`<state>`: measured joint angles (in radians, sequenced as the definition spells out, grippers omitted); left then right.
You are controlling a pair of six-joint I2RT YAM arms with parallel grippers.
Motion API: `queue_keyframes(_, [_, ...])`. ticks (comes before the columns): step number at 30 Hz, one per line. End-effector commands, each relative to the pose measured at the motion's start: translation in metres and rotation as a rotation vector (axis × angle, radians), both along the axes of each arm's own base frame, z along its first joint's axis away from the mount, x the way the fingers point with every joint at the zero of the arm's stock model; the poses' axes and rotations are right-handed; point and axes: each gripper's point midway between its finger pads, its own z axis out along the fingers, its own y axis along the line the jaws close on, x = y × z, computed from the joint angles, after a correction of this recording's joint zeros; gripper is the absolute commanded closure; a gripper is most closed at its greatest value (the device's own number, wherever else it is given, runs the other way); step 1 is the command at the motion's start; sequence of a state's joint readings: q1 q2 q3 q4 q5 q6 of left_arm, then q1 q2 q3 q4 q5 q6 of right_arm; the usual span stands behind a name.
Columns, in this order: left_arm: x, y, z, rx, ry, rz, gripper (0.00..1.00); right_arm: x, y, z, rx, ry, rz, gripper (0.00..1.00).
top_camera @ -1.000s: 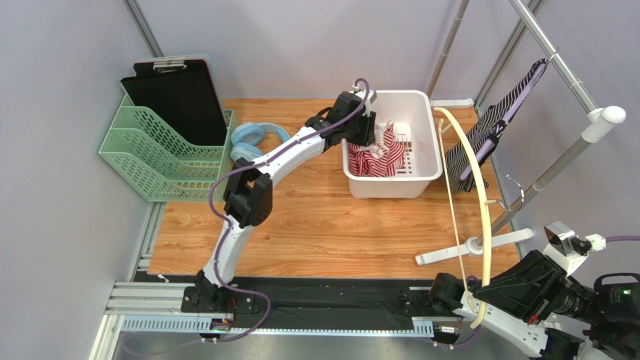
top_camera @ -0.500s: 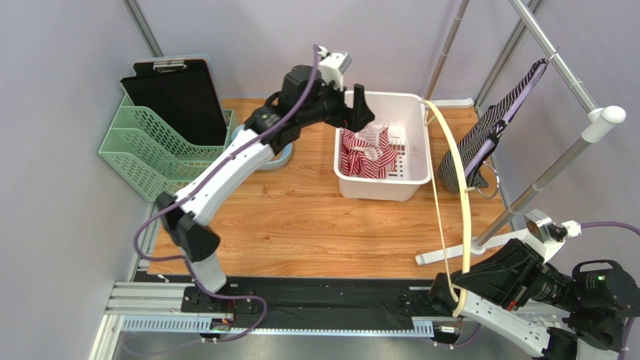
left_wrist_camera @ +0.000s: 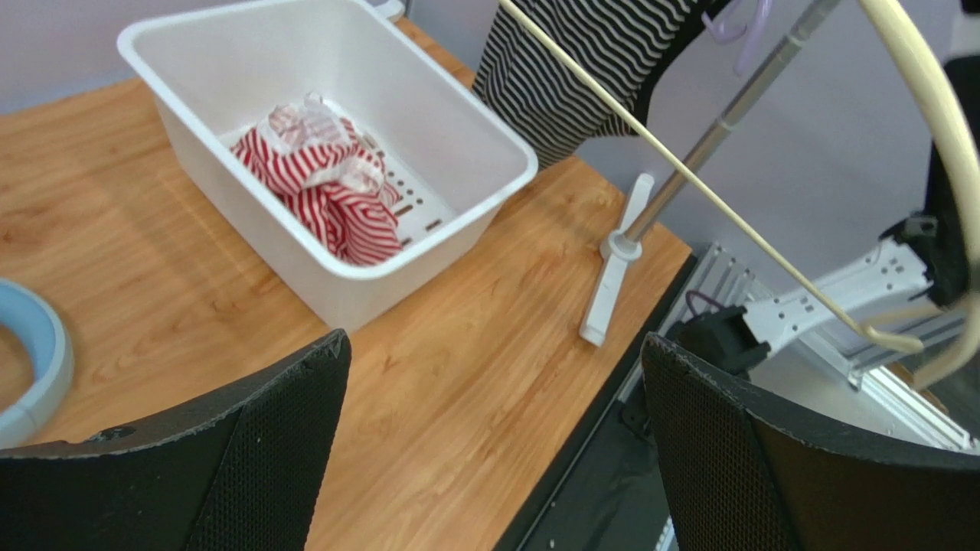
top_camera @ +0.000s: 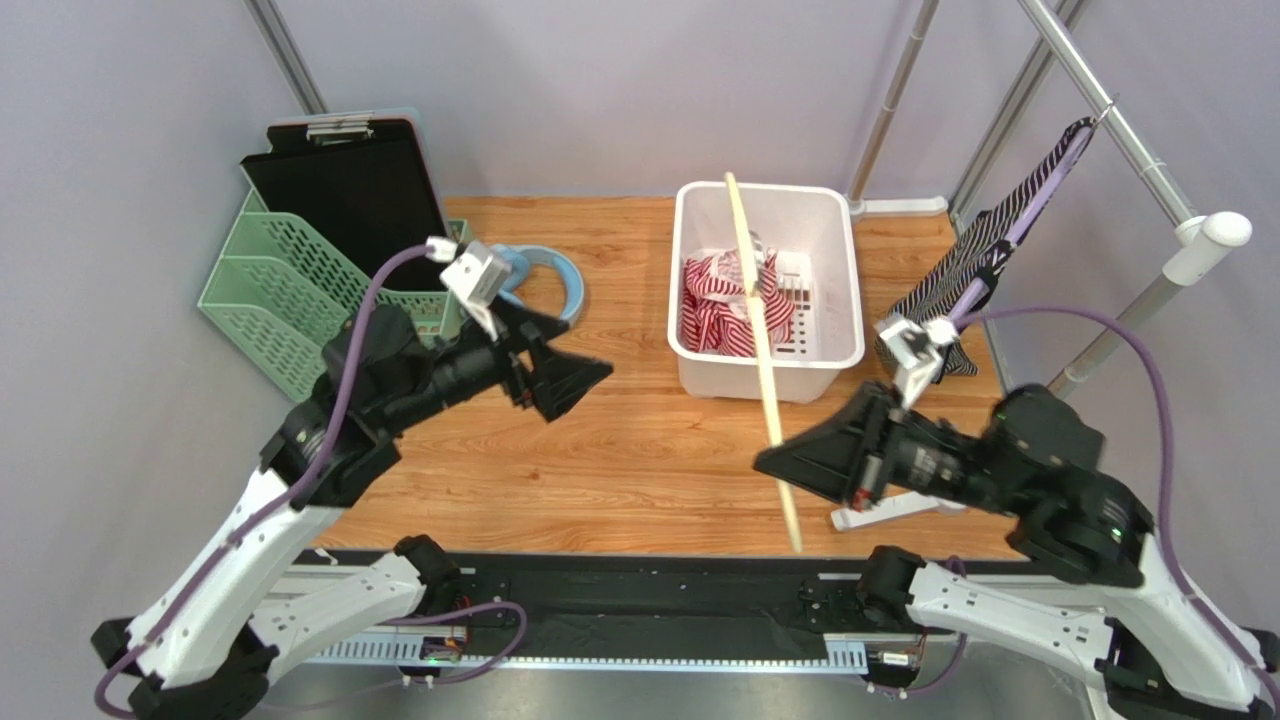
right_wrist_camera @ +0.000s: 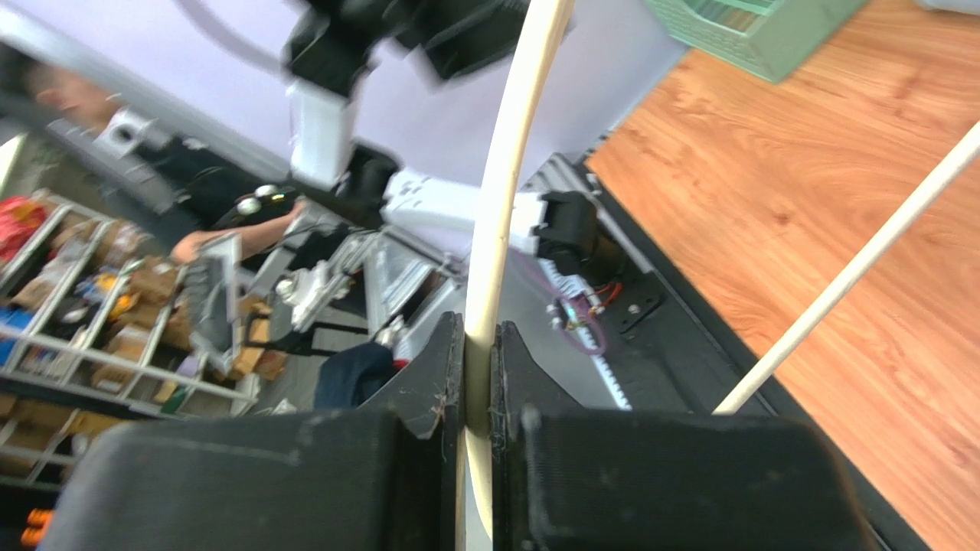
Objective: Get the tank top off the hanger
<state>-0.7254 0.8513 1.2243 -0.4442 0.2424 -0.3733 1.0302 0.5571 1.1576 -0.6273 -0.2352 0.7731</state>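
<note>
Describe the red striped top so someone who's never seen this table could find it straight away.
On the wooden table, find the white bin near the far edge. The red-and-white striped top lies crumpled inside it. The only other striped garment is black and white and hangs from the rack on the right.

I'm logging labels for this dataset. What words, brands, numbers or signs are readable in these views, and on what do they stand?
No text can be read in any view.
White bin, green file tray, black clipboard, hanger: no print shows.
Background shelves in the right wrist view: too blurred to read.
</note>
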Motion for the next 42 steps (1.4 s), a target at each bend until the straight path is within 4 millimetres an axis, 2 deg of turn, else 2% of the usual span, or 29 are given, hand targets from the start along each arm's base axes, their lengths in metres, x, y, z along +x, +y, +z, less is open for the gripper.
queue_keyframes(1, [-0.034,0.033,-0.031,0.017,0.050,0.018,0.01,0.048,0.037,0.030,-0.007,-0.044,-0.125,1.00])
queue_keyframes(2, [-0.040,0.040,-0.033,0.010,0.053,0.027,0.01,0.060,0.045,0.029,-0.025,-0.034,-0.163,1.00])
queue_keyframes(3, [-0.052,0.053,-0.030,-0.017,0.030,0.038,0.01,0.075,0.063,0.030,-0.053,-0.008,-0.182,1.00])
queue_keyframes(5, [-0.061,0.063,-0.036,-0.028,0.024,0.050,0.01,0.096,0.076,0.032,-0.070,0.006,-0.246,1.00])
queue_keyframes(6, [-0.070,0.073,-0.036,-0.038,0.009,0.059,0.01,0.116,0.094,0.019,-0.115,0.048,-0.292,1.00])
queue_keyframes(7, [-0.071,0.080,-0.036,-0.040,0.002,0.083,0.01,0.131,0.094,0.032,-0.088,0.055,-0.337,1.00])
queue_keyframes(8, [-0.074,0.085,-0.036,-0.039,-0.010,0.092,0.01,0.143,0.100,0.029,-0.089,0.089,-0.363,1.00])
queue_keyframes(9, [-0.079,0.091,-0.036,-0.039,-0.020,0.099,0.01,0.156,0.106,0.035,-0.051,0.106,-0.376,1.00])
queue_keyframes(10, [-0.081,0.096,-0.034,-0.041,-0.032,0.111,0.01,0.184,0.113,0.024,-0.032,0.195,-0.419,1.00])
queue_keyframes(11, [-0.083,0.100,-0.033,-0.038,-0.044,0.118,0.01,0.192,0.119,0.022,-0.011,0.235,-0.396,1.00])
queue_keyframes(12, [-0.086,0.105,-0.034,-0.033,-0.048,0.127,0.01,0.205,0.122,0.029,0.037,0.242,-0.405,1.00])
queue_keyframes(13, [-0.086,0.108,-0.033,-0.031,-0.053,0.139,0.01,0.233,0.124,0.020,0.040,0.288,-0.454,1.00])
queue_keyframes(15, [-0.088,0.114,-0.035,-0.021,-0.062,0.151,0.01,0.264,0.119,0.025,0.064,0.276,-0.552,1.00])
queue_keyframes(16, [-0.089,0.116,-0.036,-0.018,-0.065,0.155,0.01,0.284,0.120,0.016,0.050,0.276,-0.598,1.00])
queue_keyframes(18, [-0.090,0.118,-0.039,-0.003,-0.068,0.158,0.01,0.306,0.113,0.034,0.102,0.243,-0.685,1.00])
queue_keyframes(20, [-0.090,0.119,-0.041,0.010,-0.068,0.163,0.01,0.328,0.104,0.035,0.135,0.246,-0.798,1.00])
queue_keyframes(22, [-0.090,0.122,-0.044,0.028,-0.069,0.171,0.01,0.340,0.096,0.040,0.188,0.247,-0.872,1.00])
queue_keyframes(25, [-0.089,0.127,-0.044,0.052,-0.081,0.184,0.01,0.363,0.069,0.044,0.276,0.249,-1.066,1.00])
queue_keyframes(26, [-0.089,0.128,-0.046,0.062,-0.079,0.188,0.01,0.368,0.066,0.041,0.291,0.264,-1.104,1.00])
queue_keyframes(28, [-0.090,0.131,-0.044,0.066,-0.086,0.195,0.01,0.377,0.047,0.050,0.333,0.240,-1.213,1.00])
queue_keyframes(34, [-0.092,0.135,-0.048,0.078,-0.078,0.204,0.01,0.405,0.013,0.071,0.341,0.113,-1.443,1.00])
queue_keyframes(42, [-0.093,0.140,-0.052,0.113,-0.062,0.214,0.01,0.452,-0.009,0.089,0.411,0.061,-1.530,1.00])
